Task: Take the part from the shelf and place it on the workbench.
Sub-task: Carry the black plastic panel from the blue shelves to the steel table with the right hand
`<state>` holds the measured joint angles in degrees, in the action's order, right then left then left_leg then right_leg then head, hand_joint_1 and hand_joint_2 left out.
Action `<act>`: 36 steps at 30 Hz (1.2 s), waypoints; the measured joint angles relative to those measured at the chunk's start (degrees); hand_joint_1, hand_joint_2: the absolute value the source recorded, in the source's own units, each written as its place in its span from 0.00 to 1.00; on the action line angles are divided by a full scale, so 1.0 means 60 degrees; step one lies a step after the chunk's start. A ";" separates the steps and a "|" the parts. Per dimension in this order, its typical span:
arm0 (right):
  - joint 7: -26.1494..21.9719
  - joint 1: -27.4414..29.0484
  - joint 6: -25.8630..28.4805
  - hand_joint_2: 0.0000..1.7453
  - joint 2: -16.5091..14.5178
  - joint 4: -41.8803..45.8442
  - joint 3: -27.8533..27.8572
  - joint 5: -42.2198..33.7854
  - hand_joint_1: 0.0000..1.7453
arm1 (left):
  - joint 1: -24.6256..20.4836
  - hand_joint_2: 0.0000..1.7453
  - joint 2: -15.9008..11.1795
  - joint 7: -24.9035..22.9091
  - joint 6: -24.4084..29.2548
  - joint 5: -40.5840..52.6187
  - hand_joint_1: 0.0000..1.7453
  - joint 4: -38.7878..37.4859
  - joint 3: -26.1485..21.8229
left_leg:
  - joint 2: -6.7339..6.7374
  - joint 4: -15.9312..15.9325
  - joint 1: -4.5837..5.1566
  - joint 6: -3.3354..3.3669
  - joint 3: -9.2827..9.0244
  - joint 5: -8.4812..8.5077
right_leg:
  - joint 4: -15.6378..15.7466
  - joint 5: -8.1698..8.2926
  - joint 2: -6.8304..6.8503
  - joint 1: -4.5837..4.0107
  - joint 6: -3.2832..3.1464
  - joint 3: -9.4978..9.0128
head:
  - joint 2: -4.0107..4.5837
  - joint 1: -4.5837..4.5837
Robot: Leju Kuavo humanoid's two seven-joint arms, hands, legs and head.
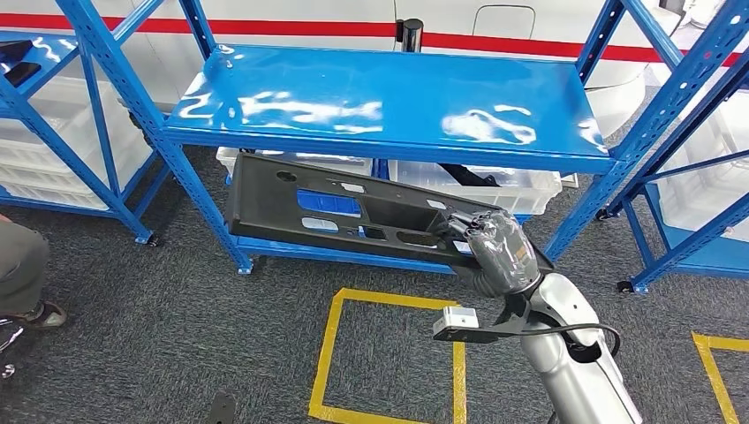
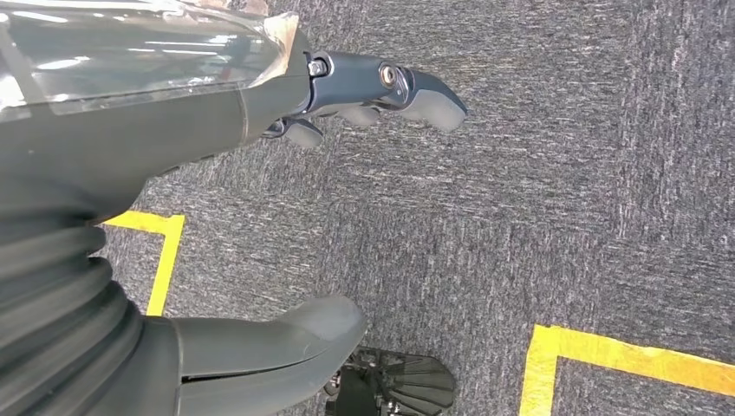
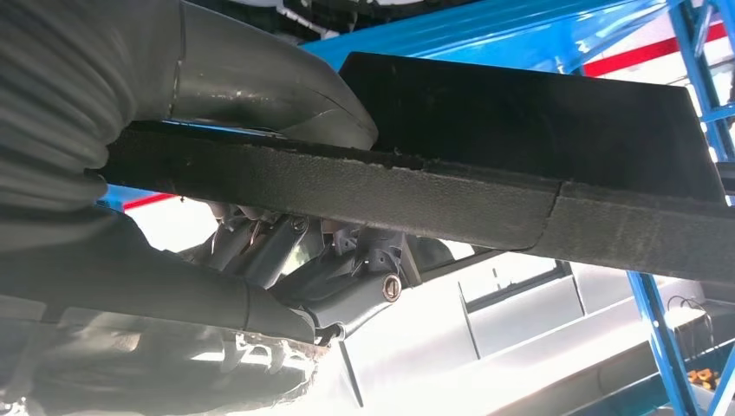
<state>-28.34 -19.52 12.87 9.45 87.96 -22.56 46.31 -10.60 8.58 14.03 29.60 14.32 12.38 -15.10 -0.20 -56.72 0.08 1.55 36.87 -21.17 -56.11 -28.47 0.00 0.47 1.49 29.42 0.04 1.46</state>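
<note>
Our right hand (image 1: 495, 247) is clamped on the black part (image 1: 344, 208) before the blue shelf (image 1: 389, 106). Our left hand (image 2: 260, 130) hangs over carpet, fingers apart, holding nothing.

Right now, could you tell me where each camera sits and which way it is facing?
Head view: high on the body, looking forward and down at the blue shelf; the right hand grips the black part.
Left wrist view: behind the hanging left hand, facing the grey carpet with yellow tape.
Right wrist view: behind the right hand, looking along the part's edge toward the shelf frame.
Shared: head and right wrist views both show part, shelf and right hand.
</note>
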 joint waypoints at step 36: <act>0.0047 -0.0441 0.0342 1.00 -0.0113 -0.0794 -0.0300 0.0348 0.99 | 0.0107 1.00 0.0086 0.0089 0.0113 0.0042 0.00 0.0076 -0.0126 | 0.0193 -0.0144 0.0060 0.0320 -0.0158 -0.0358 | -0.0844 -0.0329 0.0716 -0.0084 0.0001 0.0502 | 0.0000 0.0005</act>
<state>-28.06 -22.17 14.93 8.78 83.20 -24.35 48.39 -9.96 9.10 14.57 30.28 14.57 12.83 -15.86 0.96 -57.59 0.44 3.47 35.93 -23.32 -61.17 -30.45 4.29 -0.03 1.50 32.43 0.04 1.50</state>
